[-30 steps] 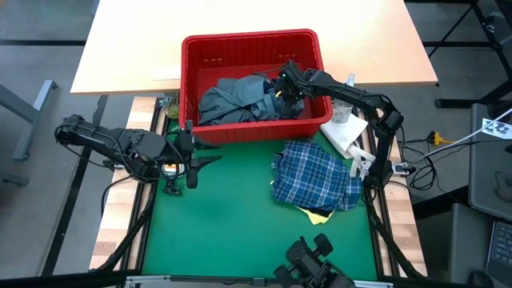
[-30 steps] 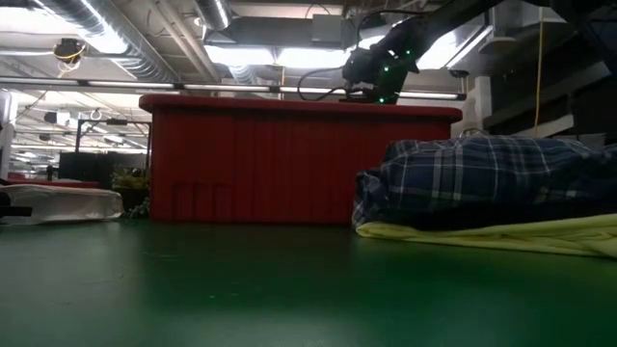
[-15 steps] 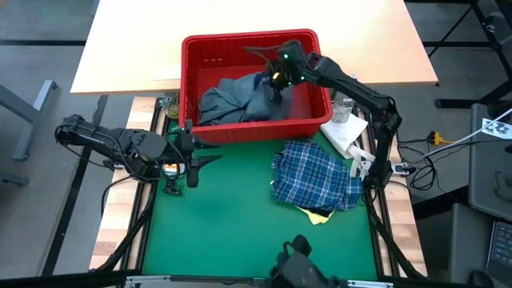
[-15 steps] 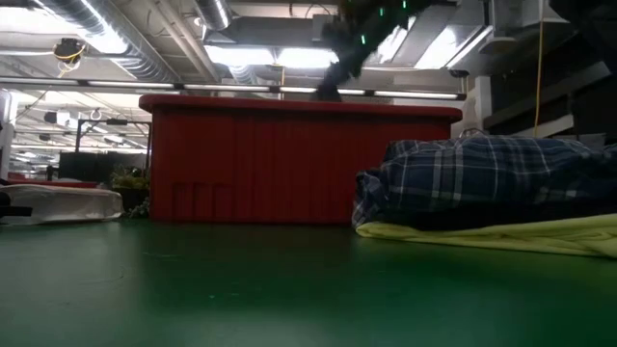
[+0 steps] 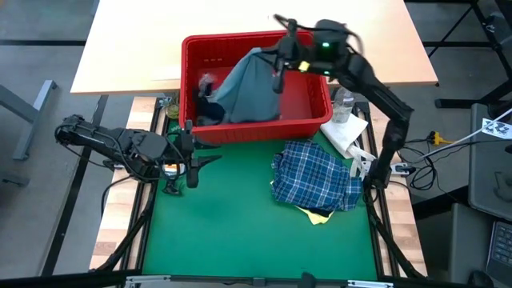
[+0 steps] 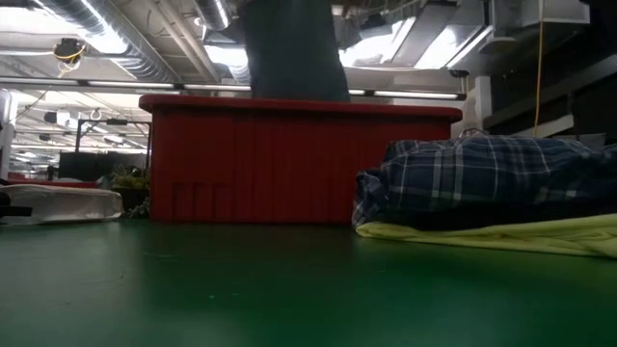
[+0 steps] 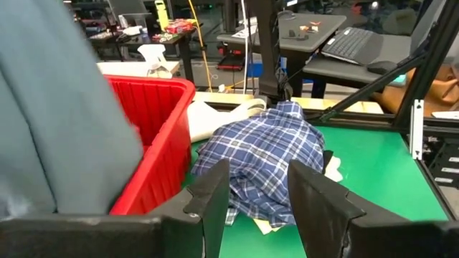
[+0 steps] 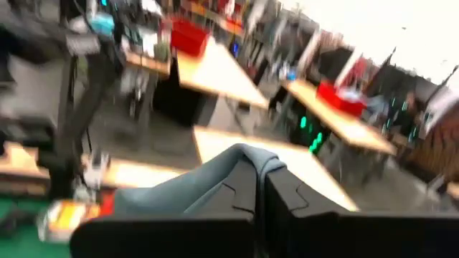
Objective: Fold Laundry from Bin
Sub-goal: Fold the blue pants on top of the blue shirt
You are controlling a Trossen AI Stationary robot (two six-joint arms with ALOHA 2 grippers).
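Note:
The red bin stands at the far edge of the green mat. My right gripper is high above the bin, shut on the large grey-blue garment. That garment rises above the bin's rim in the low view and fills the left side of the left wrist view. A dark garment lies in the bin's left part. The plaid shirt lies bunched on the mat, on top of a yellow garment. My left gripper hovers open at the mat's left edge. My right gripper pinches a bunched fold of the grey-blue garment between its two shut fingers, which lie about level, coming from the table's right. The cloth drapes down from the fingers as a broad sheet, and its lower end is still inside the bin.
A white paper towel and a clear bottle sit right of the bin. A pale wooden table stands behind it. Bare green mat spreads left of and in front of the plaid shirt.
My right gripper has risen steeply out of the bin and drifted toward its left, tipping from pointing down to about level, still shut. The grey-blue garment has been drawn up from a crumpled heap into a hanging sheet; its lower end stays in the bin.

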